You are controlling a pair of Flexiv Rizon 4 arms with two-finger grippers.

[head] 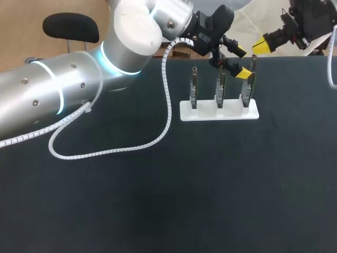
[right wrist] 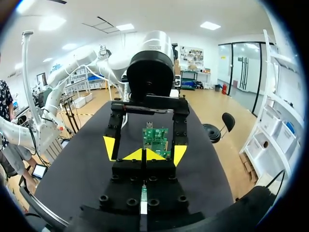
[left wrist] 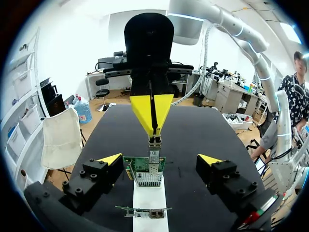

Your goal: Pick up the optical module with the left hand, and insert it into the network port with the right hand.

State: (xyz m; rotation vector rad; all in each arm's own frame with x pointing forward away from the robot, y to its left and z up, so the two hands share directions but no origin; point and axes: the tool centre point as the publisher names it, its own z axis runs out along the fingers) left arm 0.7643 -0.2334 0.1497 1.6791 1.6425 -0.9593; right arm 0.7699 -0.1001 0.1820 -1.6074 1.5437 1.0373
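While right pincer [left wrist: 152,126] grips the optical module [left wrist: 154,145] above the network card [left wrist: 142,164], left pincer [left wrist: 159,158] spread wide around that card.

Head overhead, looking down; wrist views close, opposed; all share boards [head: 221,90].

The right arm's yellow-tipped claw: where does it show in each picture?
Head view: black right gripper with yellow tips, at the far right, beyond the white stand.
Left wrist view: right gripper facing the camera, tips together above the green circuit board.
Right wrist view: right gripper nearest the camera, pointing at that board.
Shared landmark: that board.
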